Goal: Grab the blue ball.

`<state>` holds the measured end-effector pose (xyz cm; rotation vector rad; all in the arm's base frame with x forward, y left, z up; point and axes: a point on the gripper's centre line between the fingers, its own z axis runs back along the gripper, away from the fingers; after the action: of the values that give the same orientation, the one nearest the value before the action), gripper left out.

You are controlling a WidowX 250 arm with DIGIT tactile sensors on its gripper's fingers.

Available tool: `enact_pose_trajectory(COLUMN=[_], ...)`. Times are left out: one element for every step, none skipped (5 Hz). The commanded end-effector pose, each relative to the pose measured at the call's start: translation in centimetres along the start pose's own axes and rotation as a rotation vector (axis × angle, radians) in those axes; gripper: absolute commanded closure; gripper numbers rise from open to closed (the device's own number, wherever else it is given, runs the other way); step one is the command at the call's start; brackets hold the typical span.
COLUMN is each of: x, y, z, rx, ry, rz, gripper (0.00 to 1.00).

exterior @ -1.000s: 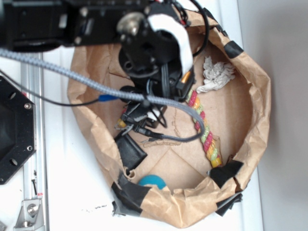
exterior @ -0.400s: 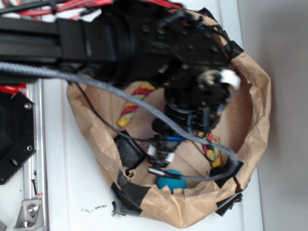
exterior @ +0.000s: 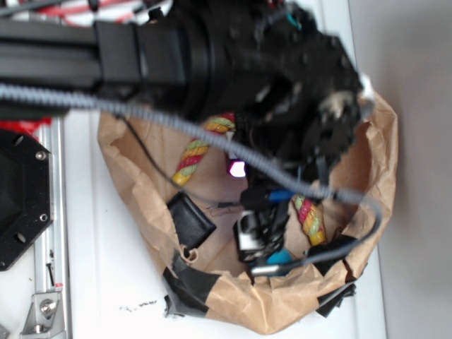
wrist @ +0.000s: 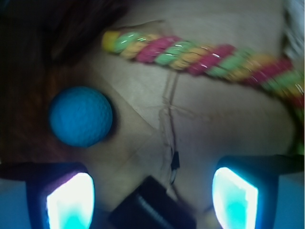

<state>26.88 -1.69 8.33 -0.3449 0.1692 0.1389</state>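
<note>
The ball (wrist: 81,116) is seen in the wrist view as a round teal-blue body with a dimpled matte surface, resting on the brown paper floor (wrist: 224,138). It lies ahead of the jaws and off to the left-hand side, just beyond the left finger (wrist: 70,200) and outside the gap between the two fingers. No contact between ball and finger is seen.

The gripper (wrist: 152,198) is found with its jaws spread wide; the right finger (wrist: 234,198) stands well apart from the left, and nothing is held between them. Both finger faces appear glowing cyan, blurred. A dark block-shaped item (wrist: 152,210) is seen low in the gap between the fingers; what it is cannot be told.

Beyond the ball, a striped rope (wrist: 205,55) in pink, green and yellow runs across the floor ahead of the jaws, from above the ball out past the right finger. Creases in the floor are noted between rope and jaws.

In the exterior view, the arm (exterior: 233,56) covers most of the paper bowl (exterior: 381,162), and only a small teal patch of the ball (exterior: 278,256) shows beneath the gripper (exterior: 263,244) near the bowl's lower wall. Parts of the rope (exterior: 194,152) show on either side of the arm. Black tape (exterior: 191,286) is noted on the bowl's rim. A grey sleeved cable (exterior: 141,116) crosses in front of the arm.
</note>
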Motion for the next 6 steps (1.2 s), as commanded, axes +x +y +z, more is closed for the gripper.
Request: enact_pose_trajectory(x=[2.1,2.8,3.7,4.4,4.2,3.2], y=[-0.1,-1.3,-2.2,-3.2,-4.6,-5.1], z=[0.8,-0.5,-1.6,-2.4,-4.1,-5.0], rx=[-0.263,-0.303,-0.327,-0.348,-0.394,-0.477], ry=[-0.141,-0.127,-0.106,-0.068,0.068,0.226], rz=[0.362,0.393,0.403,0.431,0.46,0.57], gripper=[0.0,0.0,0.0,0.0,0.0,0.0])
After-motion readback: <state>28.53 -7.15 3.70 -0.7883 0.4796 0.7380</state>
